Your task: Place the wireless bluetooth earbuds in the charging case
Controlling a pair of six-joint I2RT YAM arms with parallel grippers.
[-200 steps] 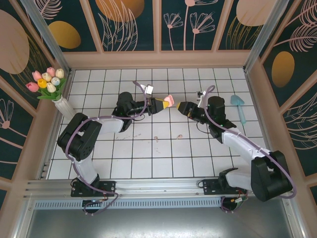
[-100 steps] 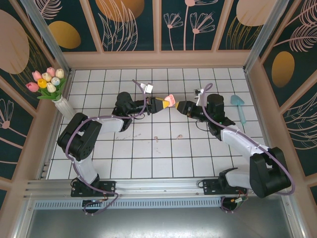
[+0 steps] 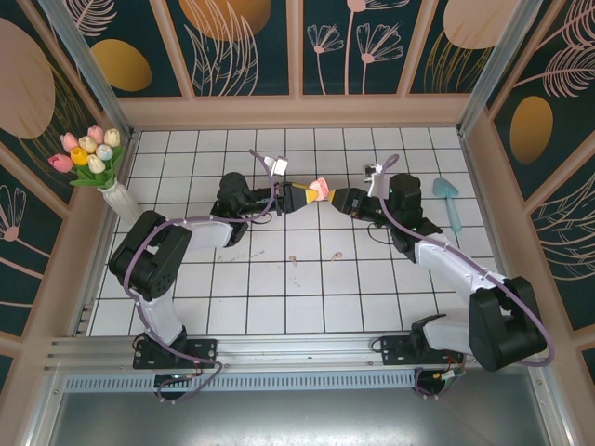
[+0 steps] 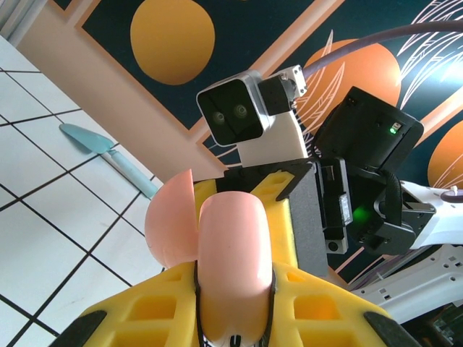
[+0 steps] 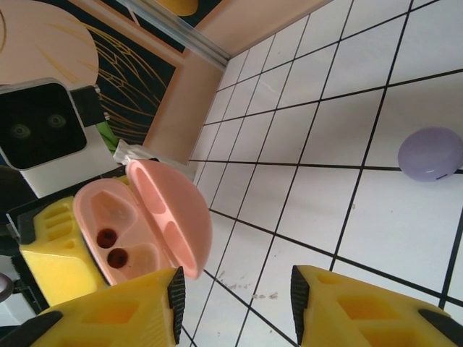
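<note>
So the left gripper [image 3: 311,194] has its yellow fingers [image 4: 347,300] pinched on the pale pink clamshell plastic charging case [image 5: 145,224]. It's held up off the white tiled floor [image 3: 279,297], with the lid swung open toward the right gripper [image 3: 337,200]. From the right wrist you can see two wells in the base, each with a dark red spot in it. The right gripper's own yellow fingers [image 5: 108,318] are spread apart with nothing between them. Their tips sit just beside the open lid, but I can't tell if they actually touch it.

One tiny pale pink earbud [image 3: 293,261] and a second pale pink earbud [image 3: 337,254] lie on the tiles, well apart from both sets of fingers, toward the arm bases. A lilac rounded pebble-shaped thing [image 5: 430,154] rests on a tile beyond the right fingers.
</note>
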